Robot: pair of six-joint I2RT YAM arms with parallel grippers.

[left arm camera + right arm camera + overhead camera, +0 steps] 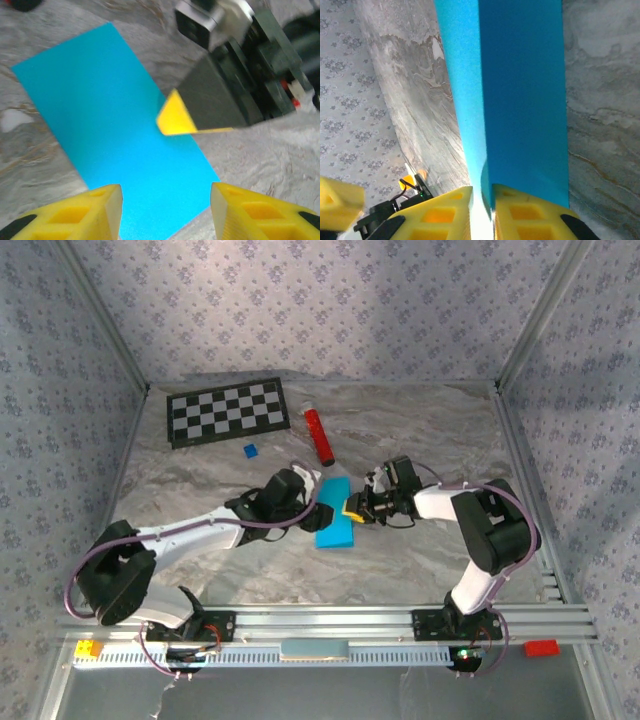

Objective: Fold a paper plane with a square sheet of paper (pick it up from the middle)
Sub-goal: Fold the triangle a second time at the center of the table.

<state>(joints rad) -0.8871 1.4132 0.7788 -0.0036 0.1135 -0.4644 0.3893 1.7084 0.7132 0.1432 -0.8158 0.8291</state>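
The square sheet of paper (336, 522) lies mid-table, folded into a narrow cyan-blue rectangle. In the left wrist view this paper (110, 115) runs diagonally on the marbled top. My left gripper (166, 210) hovers over its near end with its jaws wide apart and nothing between them; from above, the left gripper (318, 512) sits at the strip's left side. My right gripper (482, 200) has its jaws almost together on the paper (520, 100), whose folded edge runs into the slit. From above, the right gripper (350, 508) is at the strip's right edge.
A red cylinder (319, 436) lies just behind the paper. A small dark-blue block (250, 451) and a checkerboard mat (227, 411) are at the back left. The front rail carries a red block (541, 647) and a yellow block (88, 648).
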